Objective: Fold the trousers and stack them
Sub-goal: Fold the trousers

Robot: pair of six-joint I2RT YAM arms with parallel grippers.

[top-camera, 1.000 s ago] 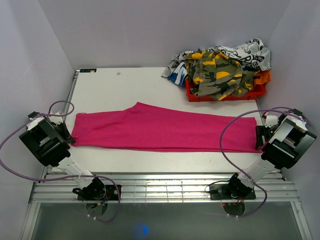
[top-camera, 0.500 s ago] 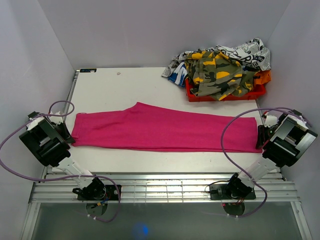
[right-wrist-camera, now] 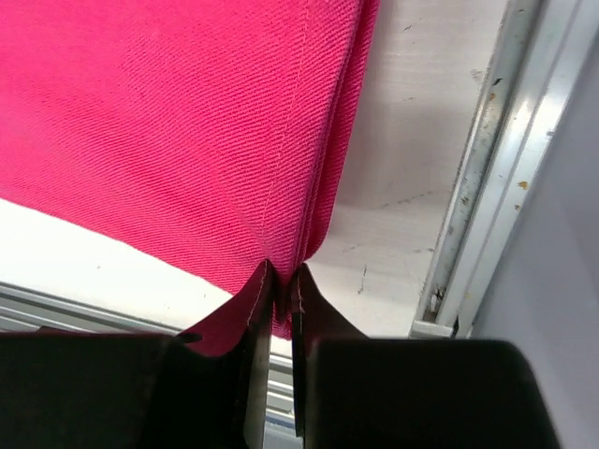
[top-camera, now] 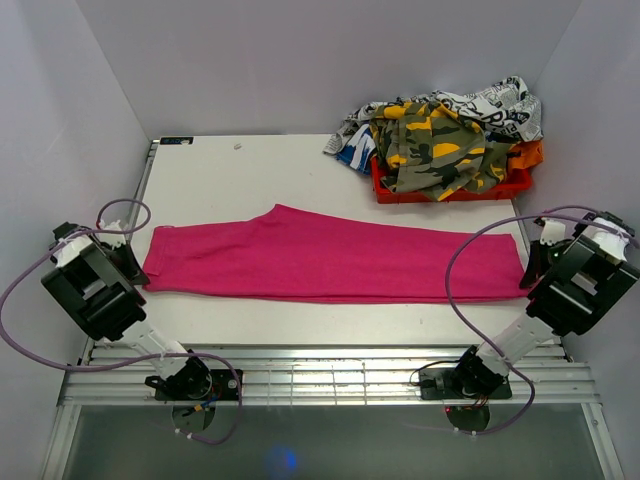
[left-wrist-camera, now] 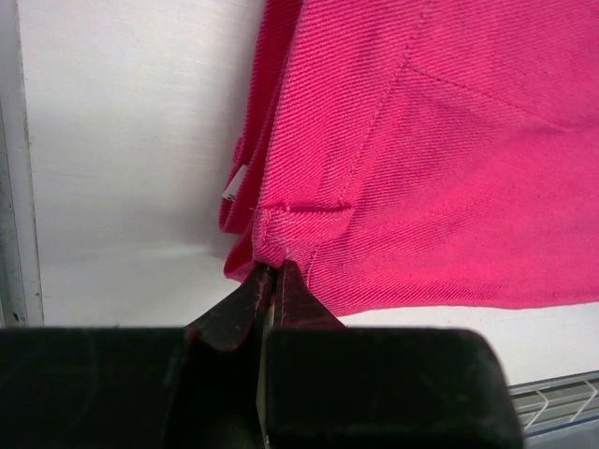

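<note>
The hot-pink trousers (top-camera: 330,258) lie flat across the table, folded lengthwise, waist end at the left and hem end at the right. My left gripper (left-wrist-camera: 272,271) is shut on the trousers' near waist corner (left-wrist-camera: 271,229); from above it sits at the cloth's left end (top-camera: 135,270). My right gripper (right-wrist-camera: 284,274) is shut on the trousers' near hem corner (right-wrist-camera: 314,238), at the cloth's right end (top-camera: 527,272).
A red bin (top-camera: 450,185) heaped with camouflage and printed clothes (top-camera: 440,135) stands at the back right. The table's metal side rail (right-wrist-camera: 477,187) runs just right of the right gripper. White walls close in on both sides.
The right gripper has closed on the hem corner, and that arm has risen slightly. The left arm has barely moved.
</note>
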